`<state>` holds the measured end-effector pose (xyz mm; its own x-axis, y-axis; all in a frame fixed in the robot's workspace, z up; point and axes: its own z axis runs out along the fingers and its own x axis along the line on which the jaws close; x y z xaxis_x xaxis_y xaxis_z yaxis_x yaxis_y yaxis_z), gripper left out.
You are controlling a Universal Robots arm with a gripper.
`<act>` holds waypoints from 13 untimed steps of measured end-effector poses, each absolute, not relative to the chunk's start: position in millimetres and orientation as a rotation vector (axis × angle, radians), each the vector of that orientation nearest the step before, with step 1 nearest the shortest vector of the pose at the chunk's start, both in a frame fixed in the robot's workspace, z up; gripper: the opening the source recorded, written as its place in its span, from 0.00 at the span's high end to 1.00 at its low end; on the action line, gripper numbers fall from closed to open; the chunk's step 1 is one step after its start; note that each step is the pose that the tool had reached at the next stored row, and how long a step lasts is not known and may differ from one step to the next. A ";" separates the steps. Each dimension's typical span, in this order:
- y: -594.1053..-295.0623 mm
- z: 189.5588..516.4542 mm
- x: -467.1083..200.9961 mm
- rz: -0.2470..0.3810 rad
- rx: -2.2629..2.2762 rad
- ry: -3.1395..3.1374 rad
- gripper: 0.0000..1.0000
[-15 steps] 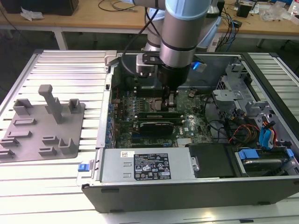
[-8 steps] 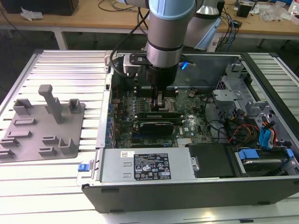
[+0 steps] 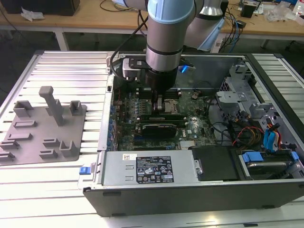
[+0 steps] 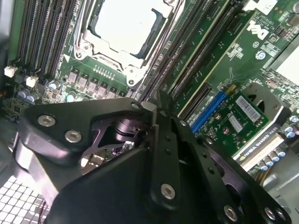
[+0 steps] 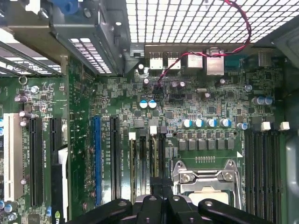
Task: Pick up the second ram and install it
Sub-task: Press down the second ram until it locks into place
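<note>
Exterior view: arm vertical over the open computer case (image 3: 266,90), gripper (image 3: 159,105) down among the motherboard (image 3: 142,107) memory slots. Fingers look nearly closed; whether they grip anything I cannot tell. Second ram (image 3: 159,117) appears to stand on edge in a slot just below the fingertips. Processor socket (image 5: 205,179) lies beside the slots. Case walls hem the arm in. Grey holder tray (image 3: 42,128) sits well apart on the table (image 3: 71,66).

The arm (image 3: 164,28) is a thick silver-grey cylinder with pale blue joint caps and a dark ring band. A black cable runs along it. The gripper (image 3: 159,102) is matte black, its angular linkage plates studded with silver screws.
</note>
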<state>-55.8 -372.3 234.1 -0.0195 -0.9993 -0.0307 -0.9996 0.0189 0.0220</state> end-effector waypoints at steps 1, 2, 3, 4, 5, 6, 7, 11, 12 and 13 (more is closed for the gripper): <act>-372.3 233.6 -56.0 0.058 -2.195 2.238 0.92; -372.3 233.5 -56.0 0.058 -2.195 2.238 0.92; -372.3 233.3 -56.0 0.058 -2.195 2.238 0.92; -372.3 233.2 -56.0 0.058 -2.195 2.237 0.92; -372.3 232.1 -56.0 0.058 -2.195 2.238 0.92; -372.3 232.0 -56.0 0.058 -2.195 2.238 0.92; -372.3 231.9 -56.0 0.058 -2.195 2.238 0.92; -372.3 230.5 -56.0 0.058 -2.196 2.238 0.92; -372.3 230.3 -56.0 0.058 -2.195 2.238 0.92; -372.3 230.2 -56.0 0.058 -2.195 2.238 0.92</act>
